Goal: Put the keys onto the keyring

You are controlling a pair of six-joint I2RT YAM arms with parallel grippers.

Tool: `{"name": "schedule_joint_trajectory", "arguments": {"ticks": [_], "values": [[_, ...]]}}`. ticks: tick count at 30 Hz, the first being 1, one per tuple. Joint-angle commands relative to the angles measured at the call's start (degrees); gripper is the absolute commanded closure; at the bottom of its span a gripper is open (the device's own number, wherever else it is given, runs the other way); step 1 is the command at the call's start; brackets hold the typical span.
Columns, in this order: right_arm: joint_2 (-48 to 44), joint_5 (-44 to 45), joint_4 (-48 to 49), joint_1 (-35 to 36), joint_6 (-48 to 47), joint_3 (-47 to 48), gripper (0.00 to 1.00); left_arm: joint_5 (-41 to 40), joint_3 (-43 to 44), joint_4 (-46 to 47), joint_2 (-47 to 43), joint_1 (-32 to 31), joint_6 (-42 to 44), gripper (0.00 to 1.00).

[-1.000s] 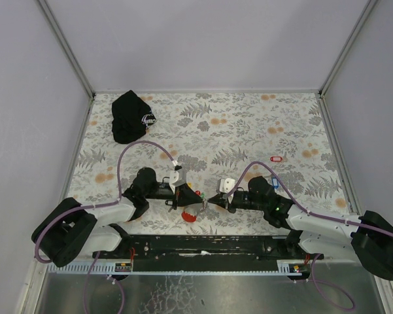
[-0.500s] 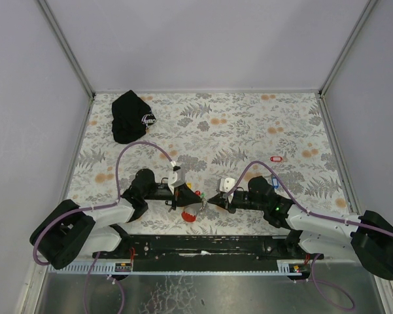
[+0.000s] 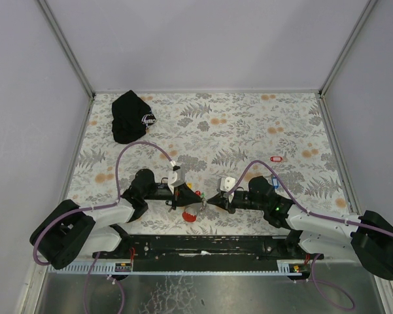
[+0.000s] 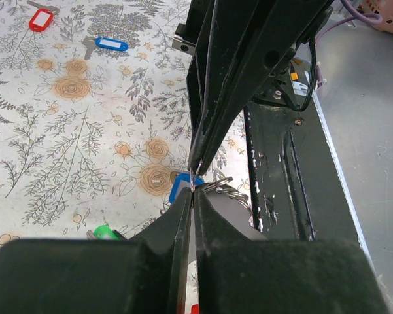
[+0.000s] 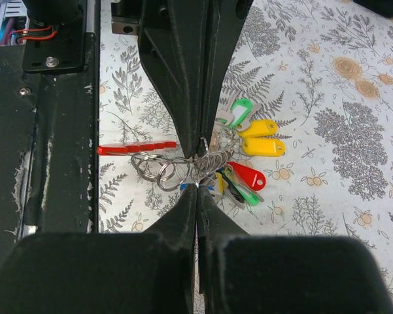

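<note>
The keyring (image 5: 162, 171) is a cluster of thin steel rings joined to a red plastic piece (image 5: 137, 148), held up above the table near its front edge (image 3: 189, 216). Keys with yellow (image 5: 263, 146), green (image 5: 239, 111) and red (image 5: 248, 175) tags hang on it. My left gripper (image 4: 194, 194) and right gripper (image 5: 197, 188) meet tip to tip over it (image 3: 201, 199). Each is shut on a thin ring wire. A blue tag (image 4: 178, 185) and a green tag (image 4: 104, 231) show under the left fingers. A loose red-tagged key (image 3: 276, 158) and a loose blue-tagged key (image 3: 275, 182) lie to the right.
A black cap with a white logo (image 3: 131, 116) lies at the back left. The black rail with the arm bases (image 3: 203, 245) runs along the front edge, in front of the grippers. Grey walls close the table on three sides.
The left arm has shifted very slightly. Both grippers stay tip to tip on the keyring.
</note>
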Motion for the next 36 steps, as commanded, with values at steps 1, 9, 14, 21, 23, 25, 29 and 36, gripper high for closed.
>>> {"name": "schedule_joint_trajectory", "arguments": {"ticks": [1, 9, 14, 21, 23, 25, 29, 36], "values": [[-0.9, -1.5, 4.9, 0.5, 1.1, 0.2, 1.00, 0.0, -0.3, 5.0, -0.1, 0.3, -0.6, 1.00], [-0.3, -0.5, 4.7, 0.5, 1.6, 0.5, 1.00, 0.1, -0.3, 5.2, -0.1, 0.3, -0.8, 1.00], [-0.3, 0.2, 2.9, 0.5, 1.4, 1.0, 1.00, -1.5, -0.9, 5.2, -1.3, 0.3, -0.6, 1.00], [-0.3, 1.2, 2.2, 0.5, 1.3, 1.1, 1.00, -2.5, -1.4, 4.9, -2.5, 0.3, -0.3, 1.00], [0.0, 1.2, 2.5, 0.5, 1.4, 1.2, 1.00, -2.0, -1.2, 5.1, -2.2, 0.3, -0.4, 1.00], [0.0, 1.1, 2.8, 0.5, 1.5, 1.1, 1.00, -1.7, -1.1, 5.1, -1.9, 0.3, -0.5, 1.00], [-0.3, 1.4, 3.0, 0.5, 1.6, 1.0, 1.00, -1.0, -0.9, 5.2, -1.3, 0.3, -0.6, 1.00], [-0.3, 0.5, 3.5, 0.5, 2.1, 0.9, 1.00, -0.7, -0.7, 5.4, -1.0, 0.3, -0.9, 1.00]]}}
